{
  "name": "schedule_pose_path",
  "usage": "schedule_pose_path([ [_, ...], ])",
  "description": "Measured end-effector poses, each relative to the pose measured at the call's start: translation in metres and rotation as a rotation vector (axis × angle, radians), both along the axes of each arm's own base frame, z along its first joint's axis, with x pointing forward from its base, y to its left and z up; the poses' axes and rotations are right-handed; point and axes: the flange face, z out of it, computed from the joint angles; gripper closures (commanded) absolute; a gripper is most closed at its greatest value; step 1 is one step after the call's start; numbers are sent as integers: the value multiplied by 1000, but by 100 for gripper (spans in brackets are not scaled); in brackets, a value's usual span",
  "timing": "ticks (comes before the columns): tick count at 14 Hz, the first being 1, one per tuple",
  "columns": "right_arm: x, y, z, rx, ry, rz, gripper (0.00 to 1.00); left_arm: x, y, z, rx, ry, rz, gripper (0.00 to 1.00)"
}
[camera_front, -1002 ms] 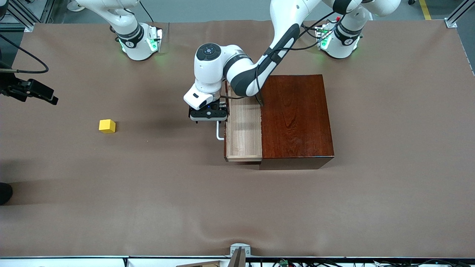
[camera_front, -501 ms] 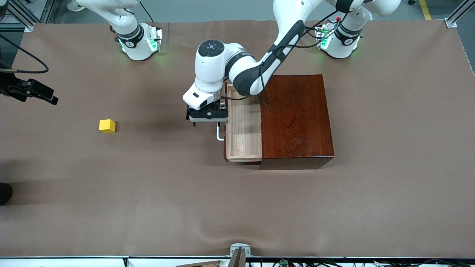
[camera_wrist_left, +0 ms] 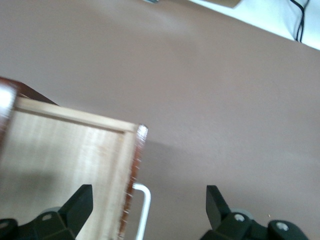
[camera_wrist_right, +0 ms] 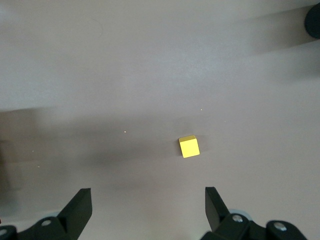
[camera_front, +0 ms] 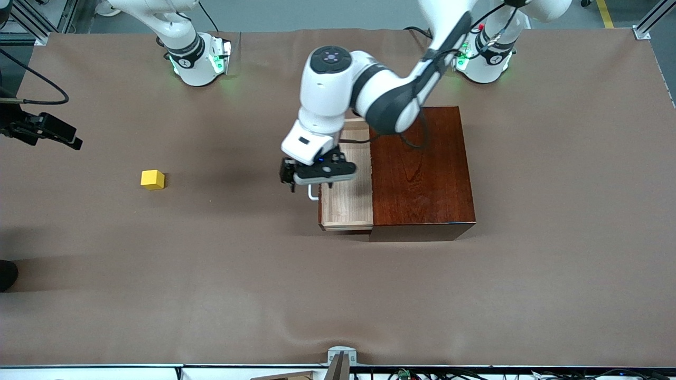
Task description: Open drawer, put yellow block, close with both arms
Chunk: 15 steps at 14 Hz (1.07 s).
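Left gripper (camera_front: 315, 178), fingers spread and holding nothing, hangs at the frame's centre over the drawer (camera_front: 346, 198) front and its white handle (camera_front: 312, 193). Nothing stands between them. In the left wrist view the fingers (camera_wrist_left: 77, 202) straddle the drawer's front edge (camera_wrist_left: 131, 185). That drawer is pulled out of the dark wooden box (camera_front: 420, 171) toward the right arm's end, its long side running up and down the frame. Right gripper (camera_wrist_right: 145, 205), also spread wide and empty, hangs over the yellow block (camera_wrist_right: 189, 146), which sits on the brown table (camera_front: 211, 274) at middle left (camera_front: 152, 179), well apart from the drawer.
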Motion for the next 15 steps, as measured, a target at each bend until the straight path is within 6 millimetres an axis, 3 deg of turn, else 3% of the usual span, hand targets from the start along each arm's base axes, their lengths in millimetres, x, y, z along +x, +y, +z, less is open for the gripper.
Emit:
schedule_pose_path([
  [4, 0, -10, -2, -8, 4, 32, 0, 21, 42, 26, 62, 22, -12, 0],
  [9, -12, -89, -18, 4, 43, 126, 0, 56, 93, 33, 127, 24, -93, 0],
  [11, -18, -108, -36, 19, 73, 151, 0, 76, 120, 32, 151, 18, -131, 0],
  [13, -19, -112, -63, 26, 91, 158, 0, 100, 155, 32, 150, 24, -160, 0],
  [15, -20, -109, -103, 27, 93, 163, 0, 126, 197, 33, 139, 16, -204, 0],
])
